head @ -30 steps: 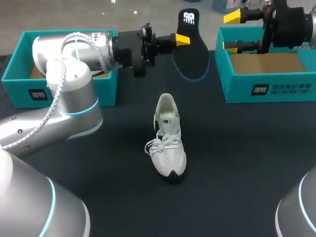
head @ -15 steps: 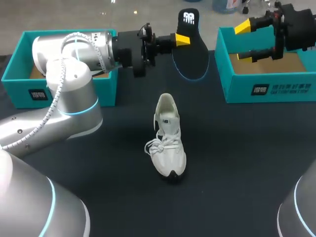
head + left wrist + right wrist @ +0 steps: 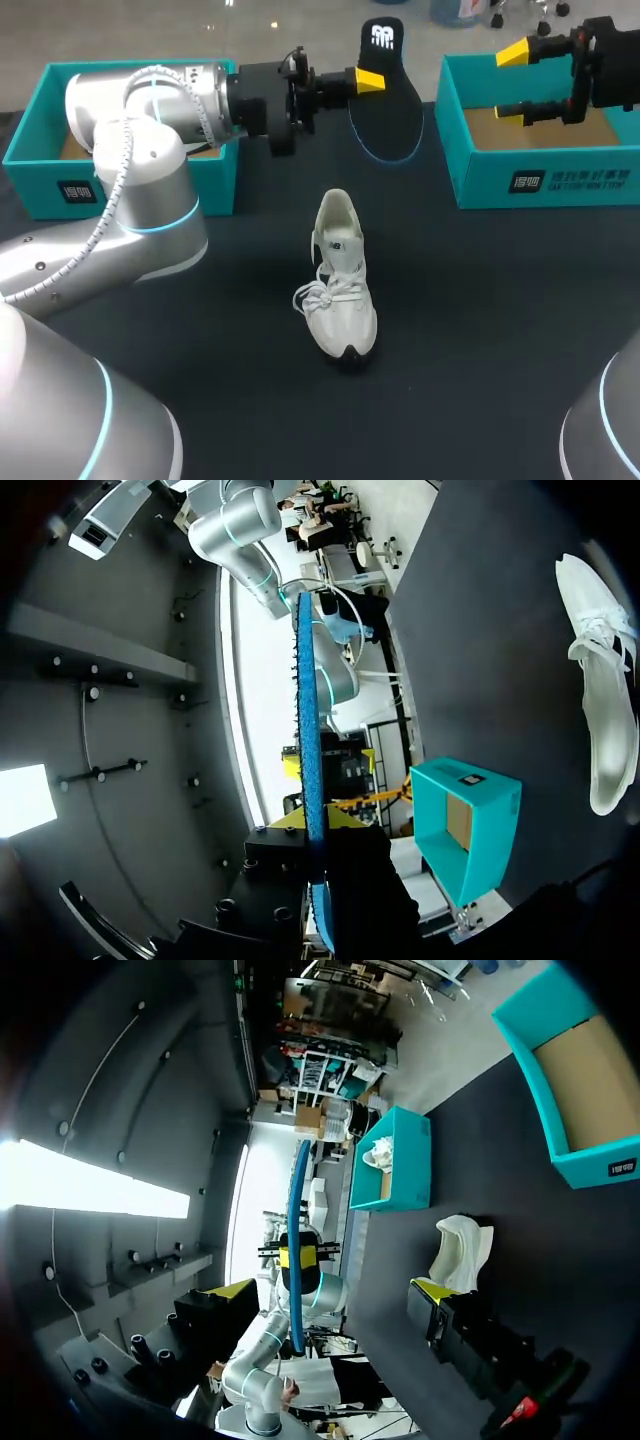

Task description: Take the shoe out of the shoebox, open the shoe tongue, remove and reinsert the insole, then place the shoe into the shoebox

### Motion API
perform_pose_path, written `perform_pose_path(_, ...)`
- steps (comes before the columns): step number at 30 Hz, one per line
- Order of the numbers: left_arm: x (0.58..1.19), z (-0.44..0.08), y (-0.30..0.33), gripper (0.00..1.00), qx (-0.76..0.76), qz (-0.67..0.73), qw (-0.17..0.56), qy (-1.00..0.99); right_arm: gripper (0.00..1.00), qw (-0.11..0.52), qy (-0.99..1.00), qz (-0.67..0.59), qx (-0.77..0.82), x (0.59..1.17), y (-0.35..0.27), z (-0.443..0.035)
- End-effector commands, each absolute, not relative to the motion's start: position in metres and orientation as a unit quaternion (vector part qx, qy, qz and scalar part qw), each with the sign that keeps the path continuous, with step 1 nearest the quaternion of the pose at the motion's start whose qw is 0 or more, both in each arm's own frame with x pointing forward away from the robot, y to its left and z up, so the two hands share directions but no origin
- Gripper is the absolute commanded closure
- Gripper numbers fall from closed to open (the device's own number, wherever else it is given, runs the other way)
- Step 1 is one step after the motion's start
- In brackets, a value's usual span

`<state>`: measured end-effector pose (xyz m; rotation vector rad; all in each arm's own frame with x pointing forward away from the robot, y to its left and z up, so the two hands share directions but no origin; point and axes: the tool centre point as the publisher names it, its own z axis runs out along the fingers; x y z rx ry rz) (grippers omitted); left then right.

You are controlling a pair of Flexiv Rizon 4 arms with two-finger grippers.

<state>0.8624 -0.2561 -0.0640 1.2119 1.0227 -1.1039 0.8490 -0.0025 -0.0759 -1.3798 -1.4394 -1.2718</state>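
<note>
A white shoe [image 3: 340, 278] stands alone on the dark table, toe toward me; the left wrist view shows the shoe [image 3: 603, 695] off to one side. My left gripper [image 3: 368, 80] is shut on a black insole with a blue edge [image 3: 392, 115], held in the air beyond the shoe. Edge-on, the insole [image 3: 305, 730] rises from between the yellow tips of that gripper [image 3: 310, 822]. My right gripper [image 3: 520, 82] hangs open over the right shoebox [image 3: 540, 180], holding nothing. In the right wrist view the insole [image 3: 296, 1210] and shoe [image 3: 462, 1248] lie ahead of the right gripper [image 3: 330, 1288].
A second teal box [image 3: 45, 170] sits at the back left, partly behind my left arm [image 3: 150, 170]. Both boxes have brown cardboard floors. The dark tabletop [image 3: 480, 320] stretches around the shoe.
My right gripper has drawn back to the right, away from the insole, and now hangs over the right box. The left arm, insole and shoe have not moved.
</note>
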Motion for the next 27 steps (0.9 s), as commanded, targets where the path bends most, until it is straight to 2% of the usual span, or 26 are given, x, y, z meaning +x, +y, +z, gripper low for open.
perform_pose_path(1,0.862,-0.064,-0.257,1.00,0.515,-0.469,0.570,0.435,0.00,0.374,-0.565,-0.493,-0.545,0.847,-0.001,-0.070)
perform_pose_path(6,0.862,-0.064,-0.257,1.00,0.515,-0.469,0.570,0.435,0.00,0.374,-0.565,-0.493,-0.545,0.847,-0.001,-0.070)
perform_pose_path(11,0.867,-0.056,-0.253,1.00,0.428,-0.548,0.506,0.510,0.00,0.374,-0.565,-0.493,-0.545,0.847,-0.001,-0.070)
perform_pose_path(15,0.872,-0.052,-0.249,1.00,0.349,-0.595,0.448,0.569,0.00,0.374,-0.565,-0.493,-0.545,0.847,-0.001,-0.070)
perform_pose_path(23,0.872,-0.047,-0.252,1.00,0.210,-0.674,0.268,0.655,0.00,0.374,-0.565,-0.493,-0.545,0.847,-0.001,-0.070)
perform_pose_path(27,0.874,-0.045,-0.252,1.00,0.176,-0.705,0.222,0.650,0.00,0.374,-0.565,-0.493,-0.545,0.847,-0.001,-0.070)
